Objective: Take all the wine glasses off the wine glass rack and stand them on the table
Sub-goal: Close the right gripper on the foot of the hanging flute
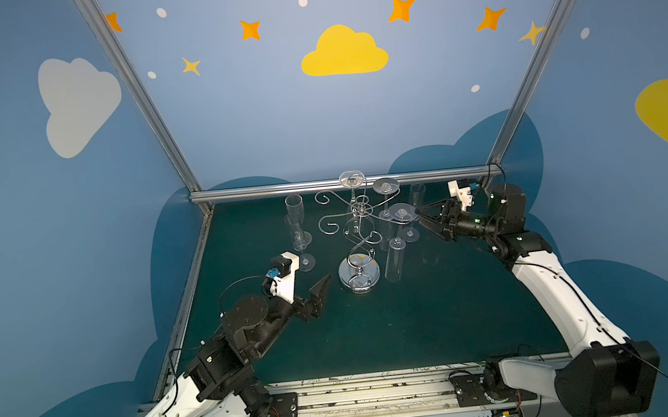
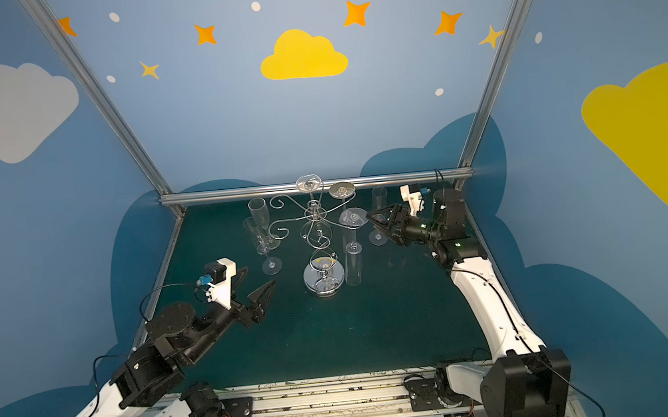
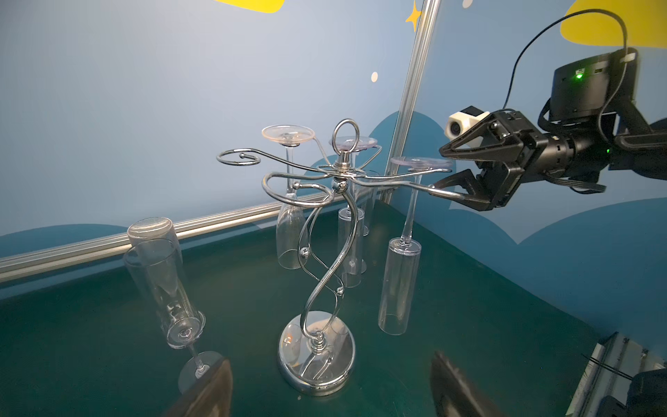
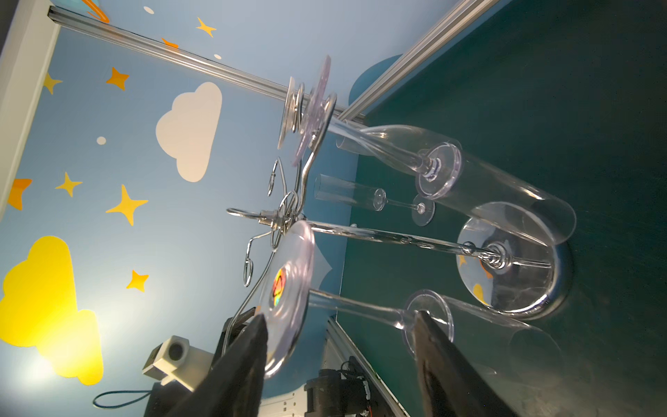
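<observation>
The chrome wine glass rack stands mid-table. Three clear glasses hang upside down from its scroll arms. The nearest hanging wine glass has its foot disc on the arm's end. My right gripper is open around that foot: one finger above the disc, the other below the wire arm. My left gripper is open and empty, low, just left of the rack's base.
Two clear flutes stand upright left of the rack, close to the left gripper. Another flute stands at the back right behind the right gripper. The aluminium frame rail runs along the table's back edge.
</observation>
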{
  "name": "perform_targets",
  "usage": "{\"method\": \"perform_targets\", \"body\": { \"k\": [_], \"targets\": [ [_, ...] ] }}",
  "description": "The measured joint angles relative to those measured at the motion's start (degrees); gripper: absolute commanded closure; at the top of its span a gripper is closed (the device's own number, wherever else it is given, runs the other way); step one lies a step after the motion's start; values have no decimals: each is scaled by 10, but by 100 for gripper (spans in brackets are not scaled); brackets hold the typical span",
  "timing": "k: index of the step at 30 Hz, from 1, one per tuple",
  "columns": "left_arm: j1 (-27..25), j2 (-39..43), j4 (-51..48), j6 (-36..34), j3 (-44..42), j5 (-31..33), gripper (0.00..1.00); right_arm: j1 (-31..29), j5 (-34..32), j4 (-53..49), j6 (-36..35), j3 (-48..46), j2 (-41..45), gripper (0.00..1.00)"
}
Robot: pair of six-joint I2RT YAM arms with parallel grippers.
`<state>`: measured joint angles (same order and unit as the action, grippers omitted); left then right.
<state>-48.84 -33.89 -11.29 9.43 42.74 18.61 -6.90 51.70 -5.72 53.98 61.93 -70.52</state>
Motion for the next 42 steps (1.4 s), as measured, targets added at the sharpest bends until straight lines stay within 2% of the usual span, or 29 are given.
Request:
{"method": "perform_targets", "body": {
  "k": [6,14,24,42],
  "targets": [
    [1,4,11,0,-9,3,15,-5,10,13,18,39,-37,40],
    [1,29,10,0,-21,12,15,-26,17,15,16,72,-66,50],
    [1,34,9,2,-22,17,15,-42,17,15,12,75,-77,68],
    [2,54,-15,13,-21,33,15,-43,15,15,10,75,-75,81]
  ]
}}
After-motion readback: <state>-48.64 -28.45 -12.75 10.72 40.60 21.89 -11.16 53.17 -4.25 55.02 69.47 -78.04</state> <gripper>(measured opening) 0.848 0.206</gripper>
